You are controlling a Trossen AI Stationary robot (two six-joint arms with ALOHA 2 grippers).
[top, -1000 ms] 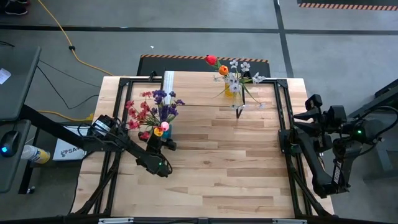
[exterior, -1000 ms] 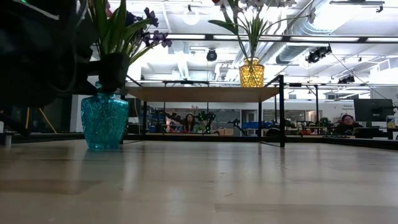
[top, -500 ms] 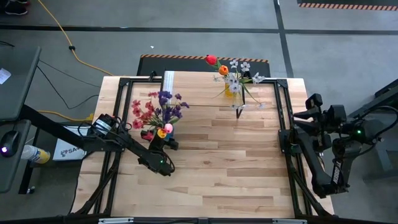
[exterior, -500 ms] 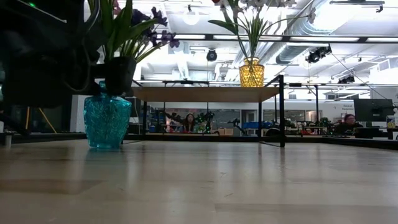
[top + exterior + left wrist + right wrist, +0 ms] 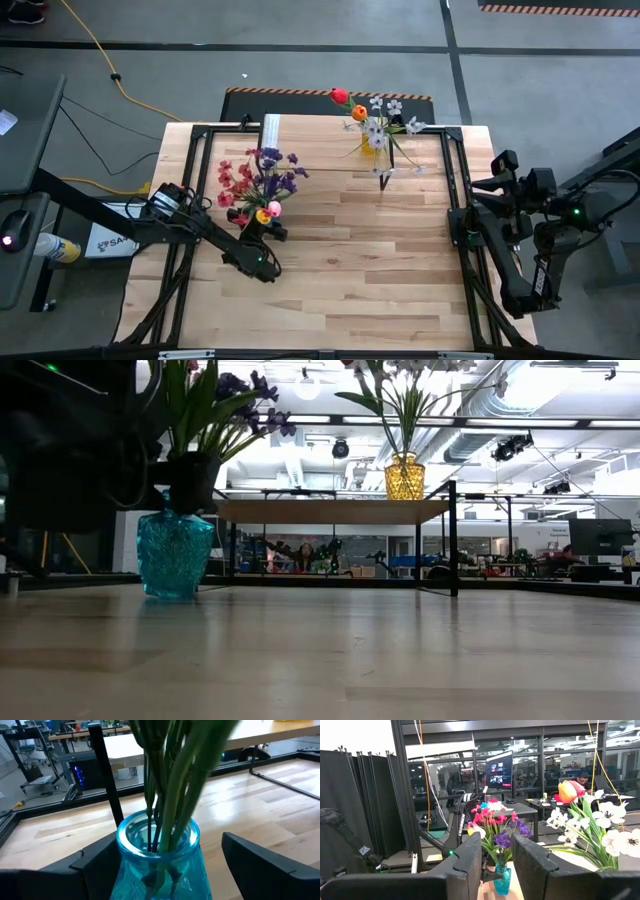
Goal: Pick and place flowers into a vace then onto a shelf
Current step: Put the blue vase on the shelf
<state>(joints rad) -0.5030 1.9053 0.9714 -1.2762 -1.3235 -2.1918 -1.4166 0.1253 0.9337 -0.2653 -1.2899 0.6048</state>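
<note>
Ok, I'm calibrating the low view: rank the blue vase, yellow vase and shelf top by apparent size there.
1. Shelf top, widest.
2. Blue vase.
3. Yellow vase, smallest.
The blue vase stands nearer the camera, so its true size against the yellow one stays unsure.

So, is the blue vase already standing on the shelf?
No, in the low view the blue vase stands on the tabletop, while only the yellow vase sits on the shelf.
</note>
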